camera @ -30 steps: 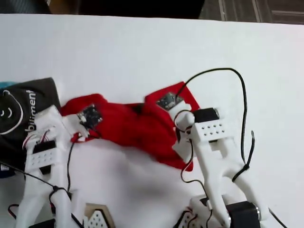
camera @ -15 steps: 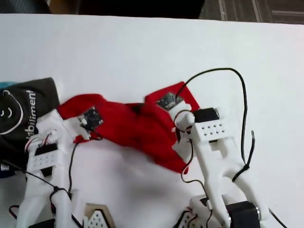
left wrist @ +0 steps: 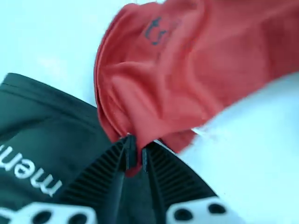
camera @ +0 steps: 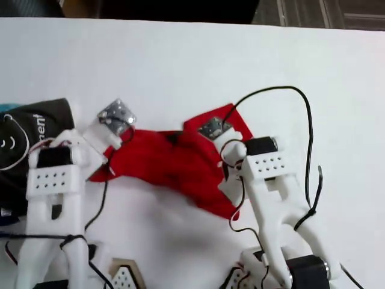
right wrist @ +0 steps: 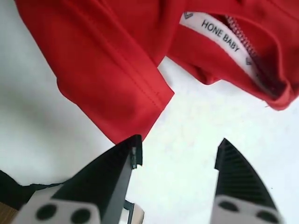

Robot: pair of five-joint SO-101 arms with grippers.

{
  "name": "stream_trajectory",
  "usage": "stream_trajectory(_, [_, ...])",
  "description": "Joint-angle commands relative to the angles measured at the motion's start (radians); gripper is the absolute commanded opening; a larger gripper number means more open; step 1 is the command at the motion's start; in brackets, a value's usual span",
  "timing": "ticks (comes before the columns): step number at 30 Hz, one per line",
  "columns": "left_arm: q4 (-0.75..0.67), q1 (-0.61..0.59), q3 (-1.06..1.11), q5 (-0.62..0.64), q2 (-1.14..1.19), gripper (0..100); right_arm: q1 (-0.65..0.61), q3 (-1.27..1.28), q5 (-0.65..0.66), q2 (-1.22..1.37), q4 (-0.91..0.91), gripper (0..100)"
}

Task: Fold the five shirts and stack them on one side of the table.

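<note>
A red shirt [camera: 174,162] lies crumpled across the middle of the table. My left gripper [left wrist: 133,156] is shut on a bunched edge of its left end [left wrist: 187,74], held just off the table; from above, the left gripper [camera: 107,158] is beside a folded black shirt [camera: 42,123]. My right gripper [right wrist: 180,158] hangs open over the shirt's right end, with white table between its fingers and a red hem [right wrist: 117,79] and neck label [right wrist: 219,32] ahead. In the high view the right gripper [camera: 224,180] is over the shirt's right side.
The black shirt with white print [left wrist: 32,140] lies at the table's left edge on top of something teal [camera: 7,107]. A black cable [camera: 301,108] loops from the right arm. White table [camera: 180,60] stretches open toward the back and right.
My left arm has risen and swung toward the back, carrying the shirt's left end, so the red cloth there is drawn narrower. The right arm has not moved.
</note>
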Motion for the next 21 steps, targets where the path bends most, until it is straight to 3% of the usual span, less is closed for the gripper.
stream_trajectory(1, [0.203,0.025,-0.157,0.058,-0.029,2,0.007,-0.014,-0.009,-0.048,0.002,26.4])
stream_trajectory(8, [0.296,0.018,-0.174,0.066,-0.029,2,-0.018,-0.015,0.000,-0.077,0.008,26.5])
stream_trajectory(14, [0.238,0.018,-0.130,0.066,-0.028,2,-0.203,0.003,-0.008,-0.193,-0.004,26.5])
stream_trajectory(21, [0.219,0.017,-0.133,0.094,-0.026,2,-0.236,0.058,0.002,-0.008,-0.139,26.5])
